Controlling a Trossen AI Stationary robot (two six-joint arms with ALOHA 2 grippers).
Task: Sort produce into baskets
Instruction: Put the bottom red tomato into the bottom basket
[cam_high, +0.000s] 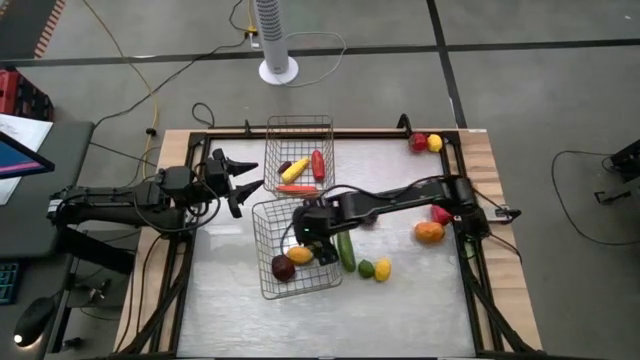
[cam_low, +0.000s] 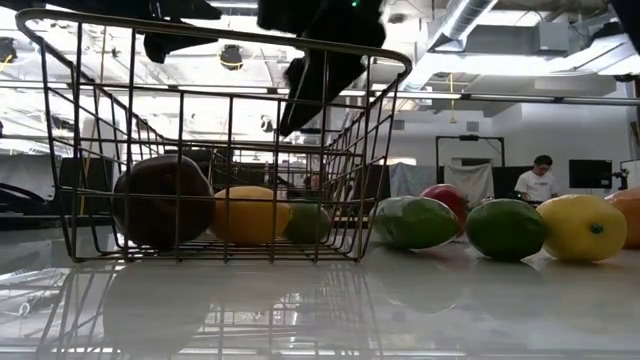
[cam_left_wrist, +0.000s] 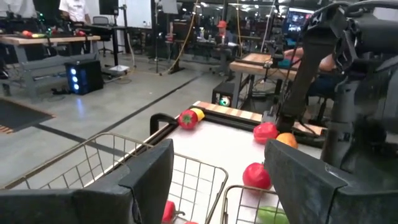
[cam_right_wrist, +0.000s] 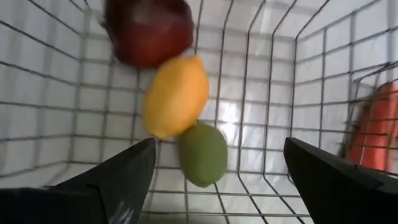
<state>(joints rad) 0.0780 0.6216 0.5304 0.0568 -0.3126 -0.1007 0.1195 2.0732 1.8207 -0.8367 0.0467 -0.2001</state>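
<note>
Two silver wire baskets sit mid-table, far basket (cam_high: 299, 152) and near basket (cam_high: 293, 249), almost touching corner to corner. Far basket holds four pieces: a red chilli-like piece (cam_high: 318, 164) with its long axis running front to back, an orange carrot (cam_high: 295, 188) lying roughly crosswise, a yellow piece (cam_high: 294, 171) angled diagonally, and a small dark purple piece (cam_high: 284, 168). Near basket holds three: a dark purple-red round fruit (cam_right_wrist: 149, 28), a yellow-orange oval fruit (cam_right_wrist: 176, 94), and a small green oval fruit (cam_right_wrist: 203, 153), lined up touching in a row in the right wrist view, the long axis of the green one roughly along that row, that of the yellow-orange one slanting across it. Right gripper (cam_high: 310, 237) is over the near basket's right part, fingers spread apart, nothing between them, poised above the green fruit. Loose on the table: a green cucumber (cam_high: 345, 249) just right of the near basket, long axis front to back; a green lime-like piece (cam_high: 366, 268) beside a yellow lemon (cam_high: 382, 269); an orange fruit (cam_high: 429, 233); a red piece (cam_high: 441, 213) partly under the right arm; a red (cam_high: 418, 142) and yellow (cam_high: 435, 142) pair touching at the far right corner. Left gripper (cam_high: 240, 182) waits left of the far basket, fingers partly open, empty.
</note>
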